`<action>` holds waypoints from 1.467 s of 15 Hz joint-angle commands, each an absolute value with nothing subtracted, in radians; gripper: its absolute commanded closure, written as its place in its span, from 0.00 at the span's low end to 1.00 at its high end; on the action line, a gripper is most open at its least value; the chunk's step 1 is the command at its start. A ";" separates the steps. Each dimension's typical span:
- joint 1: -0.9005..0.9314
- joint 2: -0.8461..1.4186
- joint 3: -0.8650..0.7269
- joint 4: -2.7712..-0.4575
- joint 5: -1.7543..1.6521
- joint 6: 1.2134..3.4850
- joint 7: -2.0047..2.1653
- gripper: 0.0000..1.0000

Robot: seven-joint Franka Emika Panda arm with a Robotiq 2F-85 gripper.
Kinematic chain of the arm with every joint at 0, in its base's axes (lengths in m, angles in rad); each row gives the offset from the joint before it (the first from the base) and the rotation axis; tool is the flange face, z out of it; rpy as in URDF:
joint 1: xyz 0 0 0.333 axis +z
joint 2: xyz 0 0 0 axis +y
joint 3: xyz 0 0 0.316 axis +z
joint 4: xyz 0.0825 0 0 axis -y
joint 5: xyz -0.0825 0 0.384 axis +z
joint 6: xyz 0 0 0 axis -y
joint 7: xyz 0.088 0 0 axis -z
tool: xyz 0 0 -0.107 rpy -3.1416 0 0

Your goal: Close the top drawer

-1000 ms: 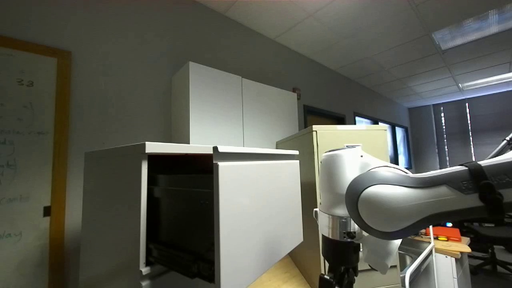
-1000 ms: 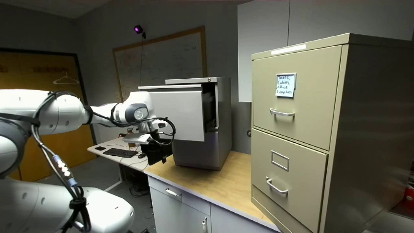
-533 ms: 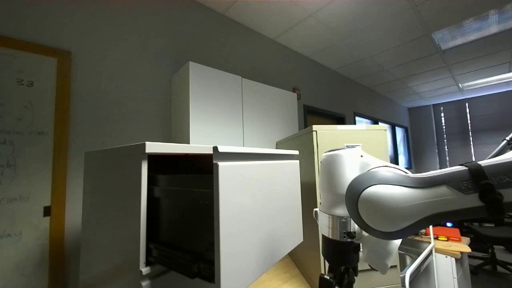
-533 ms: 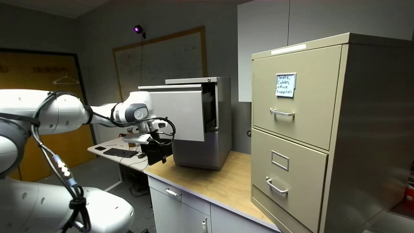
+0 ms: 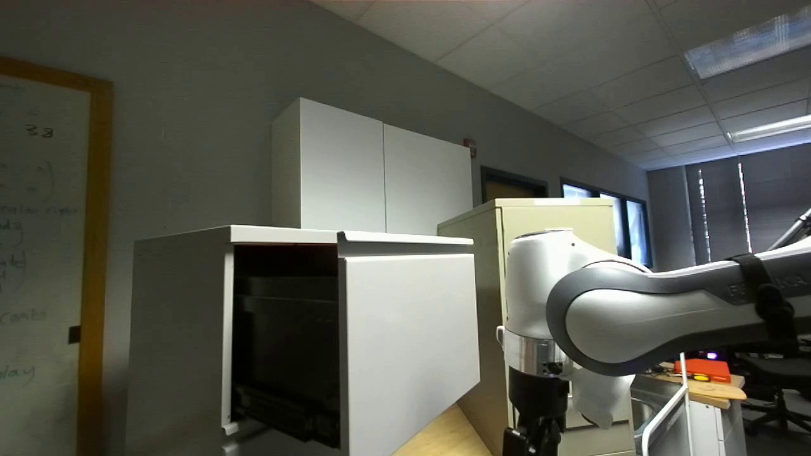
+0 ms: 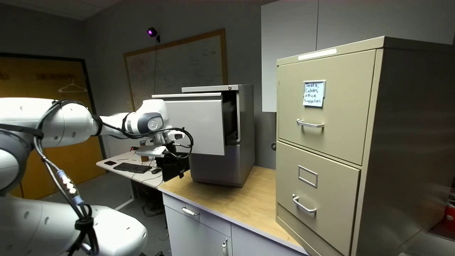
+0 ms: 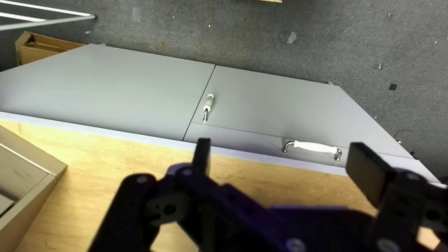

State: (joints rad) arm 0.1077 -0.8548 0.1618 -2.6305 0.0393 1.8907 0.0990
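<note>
The top drawer [image 5: 412, 342] juts out of its cabinet [image 5: 180, 335], left of the beige filing cabinet [image 6: 323, 142] in both exterior views. The gripper [image 7: 280, 143] hangs before the drawer's front, apart from it, jaws spread and holding nothing. Doing this well probably calls for bringing the jaws together first, setting them near the middle of the front's width, then pushing squarely and steadily until it sits flush.
</note>
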 commanded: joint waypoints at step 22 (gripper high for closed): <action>0.073 -0.709 0.107 -2.268 -0.089 2.368 0.022 1.00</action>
